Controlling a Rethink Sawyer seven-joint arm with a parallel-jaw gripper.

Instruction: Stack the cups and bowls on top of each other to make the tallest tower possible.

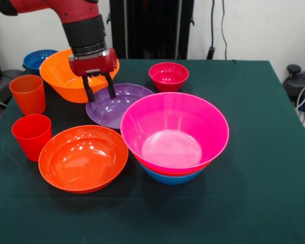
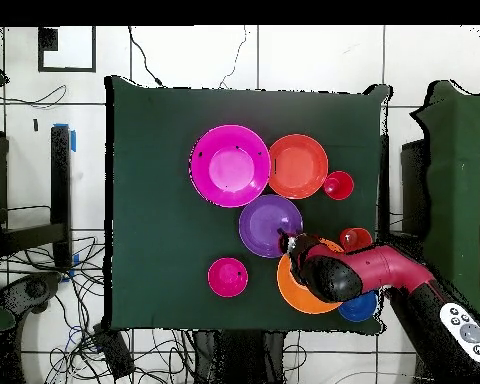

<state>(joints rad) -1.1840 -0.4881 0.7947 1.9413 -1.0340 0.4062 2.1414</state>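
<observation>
Two fingers of the end effector [image 1: 98, 93] hang spread and empty over the far rim of the purple bowl [image 1: 114, 108], so bring them down astride that rim, one inside and one outside, and close squarely before lifting toward the tower [image 1: 174, 137] near mid-worktop [image 1: 254, 203], pink bowl uppermost on a blue base. Count yourself two cups at the worktop's edge, red [image 1: 31, 135] and orange [image 1: 28, 93], and four other loose bowls: red-orange [image 1: 83, 158], yellow-orange [image 1: 61, 76], small magenta [image 1: 168, 76], small blue [image 1: 37, 59].

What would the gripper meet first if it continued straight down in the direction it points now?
Probably the purple bowl: the open gripper hangs over its rim on the yellow-orange bowl's side, though depth is unclear.
</observation>
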